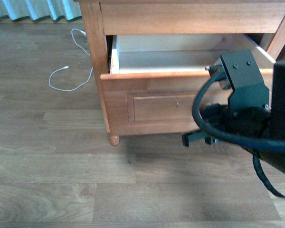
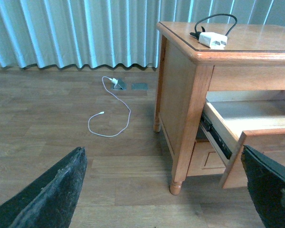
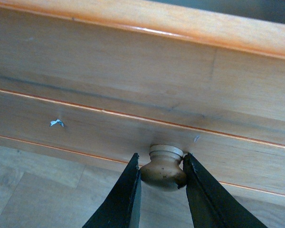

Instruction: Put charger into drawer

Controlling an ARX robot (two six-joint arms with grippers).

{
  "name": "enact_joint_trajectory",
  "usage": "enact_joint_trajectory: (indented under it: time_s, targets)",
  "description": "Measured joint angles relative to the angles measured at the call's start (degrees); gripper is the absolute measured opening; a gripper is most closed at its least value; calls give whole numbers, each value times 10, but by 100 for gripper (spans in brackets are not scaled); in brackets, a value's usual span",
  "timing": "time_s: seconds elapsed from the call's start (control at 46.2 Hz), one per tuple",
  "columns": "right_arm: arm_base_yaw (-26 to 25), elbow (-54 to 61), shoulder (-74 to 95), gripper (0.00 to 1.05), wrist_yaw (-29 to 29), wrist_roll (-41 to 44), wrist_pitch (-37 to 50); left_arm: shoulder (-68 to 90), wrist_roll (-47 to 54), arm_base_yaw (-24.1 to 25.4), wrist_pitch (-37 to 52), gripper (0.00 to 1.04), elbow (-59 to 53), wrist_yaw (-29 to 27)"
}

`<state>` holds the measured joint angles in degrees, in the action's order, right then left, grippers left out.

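The right end effector [image 3: 161, 160] pinches the knob [image 3: 164, 172] of the open drawer [image 1: 152, 75]. The empty, wide-open left end effector [image 2: 162, 150] faces the charger [image 2: 213, 40] up on the table [image 2: 261, 45].

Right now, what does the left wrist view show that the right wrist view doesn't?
Only the left wrist view shows the charger on the cabinet top, a white cable on the floor, and the drawer with its pale inside. Only the right wrist view shows the right gripper closed on the knob. Both show the drawer's wooden front.
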<state>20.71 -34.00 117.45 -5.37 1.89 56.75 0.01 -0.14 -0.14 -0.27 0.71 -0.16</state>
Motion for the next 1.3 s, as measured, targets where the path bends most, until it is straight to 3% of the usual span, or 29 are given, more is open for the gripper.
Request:
enact_joint_trajectory:
  time_s: [0.368,0.497,0.649,0.778,1.016,1.297]
  targets:
    - [8,120,-60,23,26,4,37,0,0,0,0,99,0,0]
    - [0,134,-108,50,57,2,-11,0,0,0,0,99,0,0]
    - [0,145,-199,71,93,4,-83,0,0,0,0,99,0,0]
    - [-3,151,-357,98,121,3,-202,0,0,0,0,99,0,0]
    - [-48,142,-597,96,152,-5,-378,0,0,0,0,99,0,0]
    - [-148,136,-769,96,221,-4,-495,0,0,0,0,99,0,0]
